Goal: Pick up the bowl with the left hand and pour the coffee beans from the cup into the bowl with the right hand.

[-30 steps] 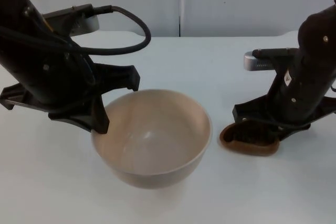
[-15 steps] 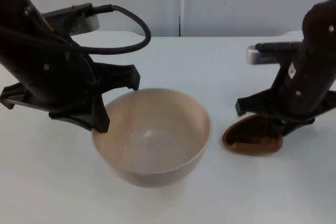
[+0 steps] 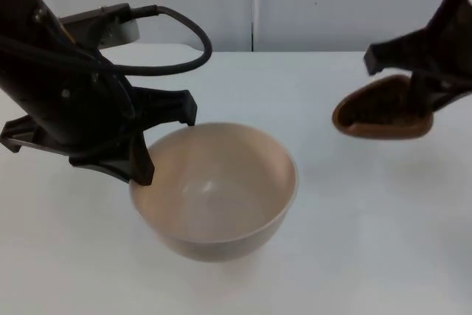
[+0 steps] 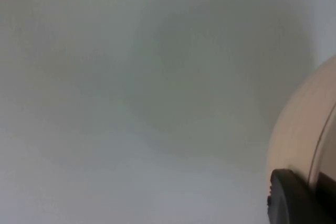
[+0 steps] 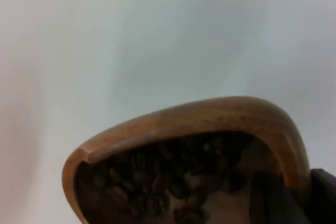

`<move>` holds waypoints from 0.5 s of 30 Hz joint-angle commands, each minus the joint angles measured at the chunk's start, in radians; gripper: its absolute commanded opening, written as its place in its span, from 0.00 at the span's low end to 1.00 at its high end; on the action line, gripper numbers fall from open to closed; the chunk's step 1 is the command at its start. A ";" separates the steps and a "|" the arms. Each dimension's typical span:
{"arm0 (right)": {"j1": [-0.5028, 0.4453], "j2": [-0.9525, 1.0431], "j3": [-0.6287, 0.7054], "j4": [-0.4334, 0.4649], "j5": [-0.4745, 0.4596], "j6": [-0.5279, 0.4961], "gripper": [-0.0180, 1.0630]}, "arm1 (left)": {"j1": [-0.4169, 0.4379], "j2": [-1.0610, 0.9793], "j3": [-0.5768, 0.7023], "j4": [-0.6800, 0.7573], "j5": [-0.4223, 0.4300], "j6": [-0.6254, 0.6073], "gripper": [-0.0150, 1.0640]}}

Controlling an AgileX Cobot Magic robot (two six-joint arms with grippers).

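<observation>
A beige bowl [image 3: 221, 193] hangs just above the table at the centre left, empty inside, with my left gripper [image 3: 139, 164] shut on its left rim. The left wrist view has the bowl's outer wall [image 4: 302, 129] beside a black fingertip [image 4: 294, 198]. A brown wooden cup [image 3: 382, 116] partly filled with dark coffee beans [image 5: 178, 182] is raised above the table at the right, and my right gripper [image 3: 422, 97] is shut on its right side. In the right wrist view the cup's rim [image 5: 194, 116] tilts over the white table. Cup and bowl are well apart.
The white table [image 3: 332, 241] stretches out in front and to the right of the bowl. A grey partition wall [image 3: 295, 5] closes off the back.
My right gripper has lifted the cup off the table, up and slightly right. The left gripper and the bowl have stayed where they were.
</observation>
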 commanded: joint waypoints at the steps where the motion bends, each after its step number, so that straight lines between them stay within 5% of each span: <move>1: 0.002 -0.056 -0.023 -0.007 0.064 -0.026 0.02 | -0.002 -0.009 0.004 -0.011 -0.003 0.001 0.01; 15: 0.002 -0.197 -0.194 -0.001 0.406 -0.159 0.02 | -0.002 -0.009 0.004 -0.011 -0.003 0.001 0.01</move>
